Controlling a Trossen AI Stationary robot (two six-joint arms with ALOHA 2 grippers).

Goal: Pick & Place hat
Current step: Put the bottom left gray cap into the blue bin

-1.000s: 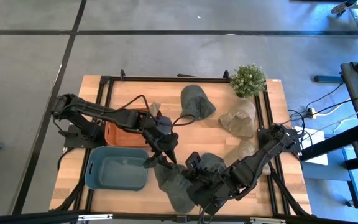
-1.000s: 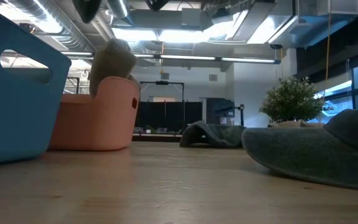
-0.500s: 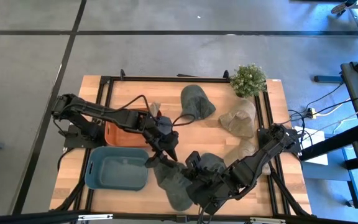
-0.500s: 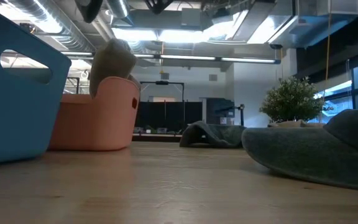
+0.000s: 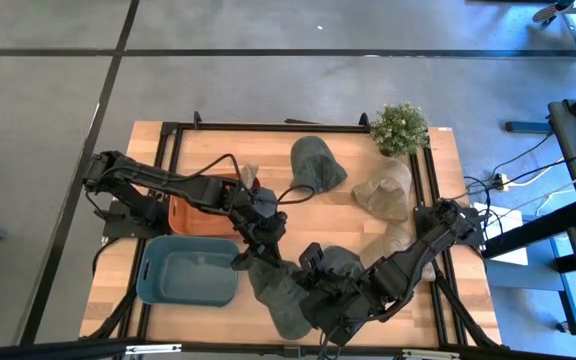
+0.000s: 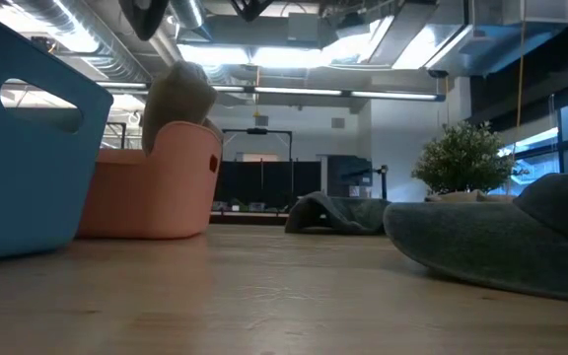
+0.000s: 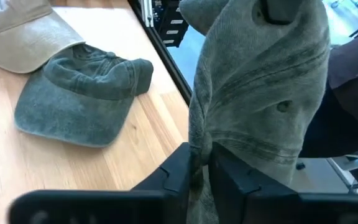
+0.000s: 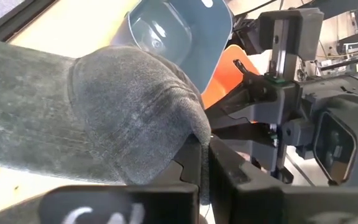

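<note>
A grey-green hat (image 5: 282, 296) hangs in the air near the table's front edge, between my two grippers. My left gripper (image 5: 260, 256) is shut on its far-left end, just right of the blue bin (image 5: 188, 272). My right gripper (image 5: 313, 292) is shut on its right side. In the left wrist view the hat (image 7: 260, 93) rises in front of the fingers. In the right wrist view its crown (image 8: 104, 106) fills the left of the picture. My left gripper pinches a bunched fold of the hat's edge (image 7: 199, 146) between its two fingers, which slant down from the table's far left. The cloth stands up past the fingertips in creases. My right gripper pinches the hat's rim (image 8: 199, 138) at the crown's edge between its two fingers, slanting down from the table's right side. The hat is clear of the table.
An orange bin (image 5: 200, 208) with a beige hat (image 6: 179, 95) in it stands behind the blue bin. More hats lie about: a grey-green one (image 5: 318, 164) at the far middle, a grey one (image 5: 340, 262), and beige ones (image 5: 384, 190) at the right. A potted plant (image 5: 400, 128) stands far right.
My left gripper has shut on the far-left end of the hat and taken hold of it. My right gripper has kept its hold.
</note>
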